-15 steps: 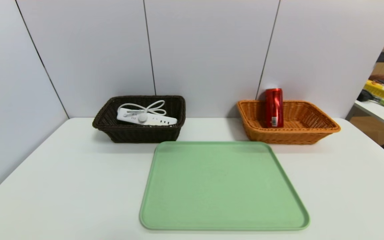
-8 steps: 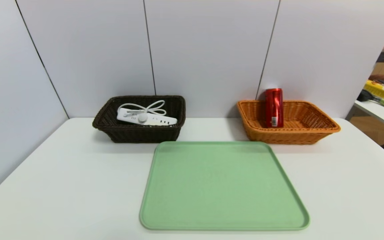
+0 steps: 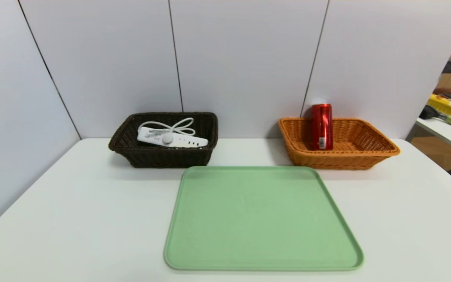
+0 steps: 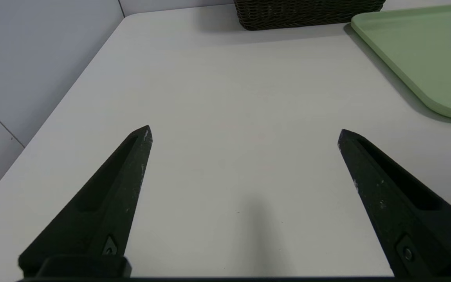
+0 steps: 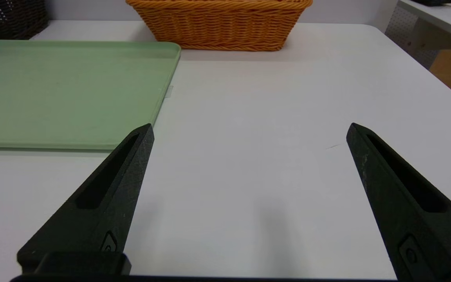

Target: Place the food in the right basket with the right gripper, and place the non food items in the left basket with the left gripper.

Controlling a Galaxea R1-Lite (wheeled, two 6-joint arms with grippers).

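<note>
One item in each basket — one power strip [image 3: 172,138], one can [image 3: 322,126] — both hands [image 4: 245,133] spread apart.

A white tabletop [image 3: 73,203] carries a green tray [image 3: 262,219] toward its near edge, a dark basket [image 3: 163,156] at the far left and an orange basket [image 3: 339,158] at the far right.

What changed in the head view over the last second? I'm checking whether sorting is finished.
Nothing visibly changed. The power strip lies in the dark basket, the can stands in the orange basket, and nothing sits on the tray.
</note>
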